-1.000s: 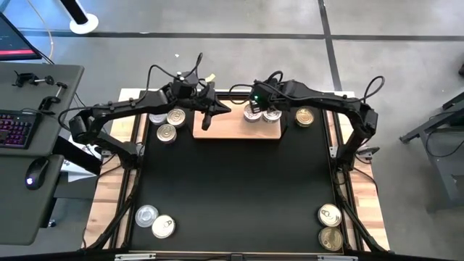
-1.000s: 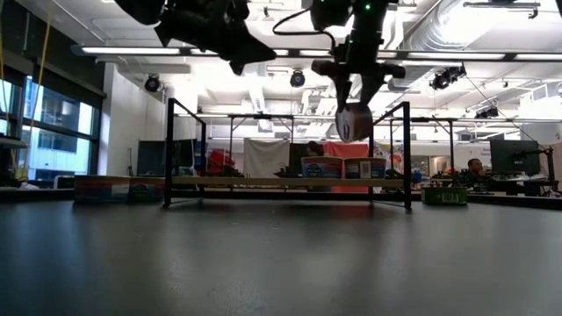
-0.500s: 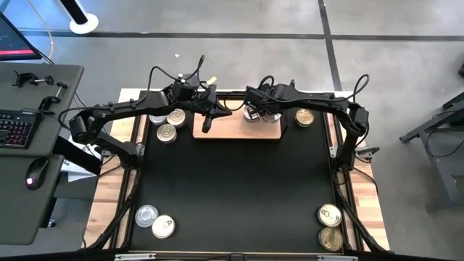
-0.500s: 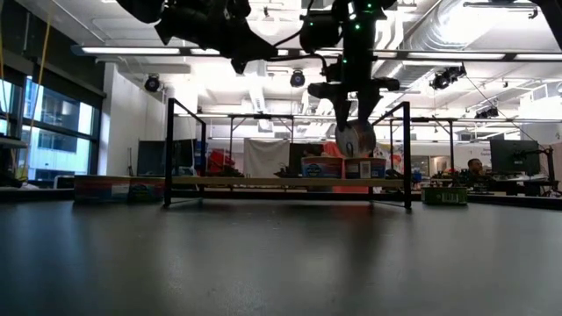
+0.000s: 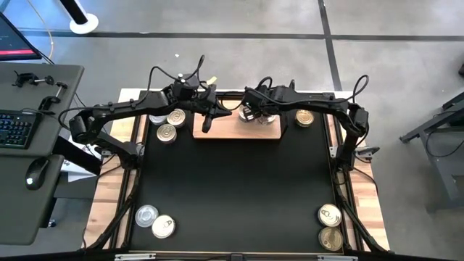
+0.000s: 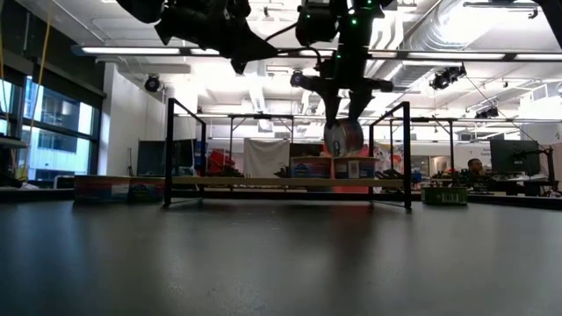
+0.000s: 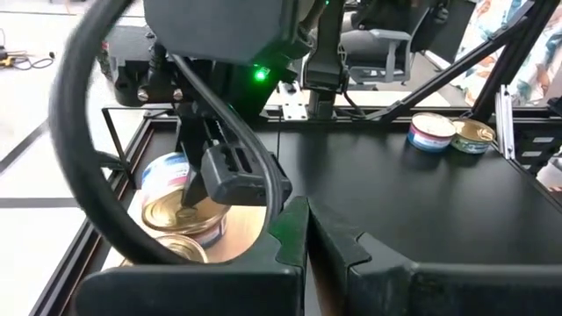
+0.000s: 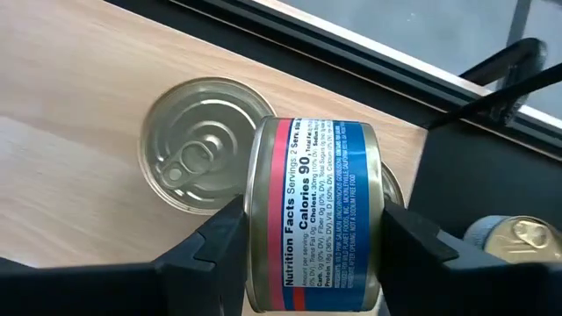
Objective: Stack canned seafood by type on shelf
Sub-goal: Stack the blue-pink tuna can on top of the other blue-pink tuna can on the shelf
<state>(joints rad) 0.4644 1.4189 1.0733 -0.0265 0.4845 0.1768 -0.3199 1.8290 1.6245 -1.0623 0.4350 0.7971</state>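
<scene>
Now right gripper (image 8: 307, 254) clenched on blue-and-red labelled can (image 8: 312, 219), held on its side above shelf (image 8: 79, 114), far centre of table. Likely rigid, compact, fairly dense; smooth metal and glossy label probably slippery, so grip across flat ends. Below: silver pull-tab tin (image 8: 202, 158) on pale matte wood. Left gripper (image 5: 208, 116) hovering over shelf's left end, fingers pressed together, empty.

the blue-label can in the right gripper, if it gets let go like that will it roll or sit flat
The blue-label can is shut in the right gripper on its side, curved wall facing the shelf, so it would probably roll if dropped now. Its rigid metal wall shows no denting. The glossy label looks somewhat slippery, so it might twist between the fingers.
</scene>
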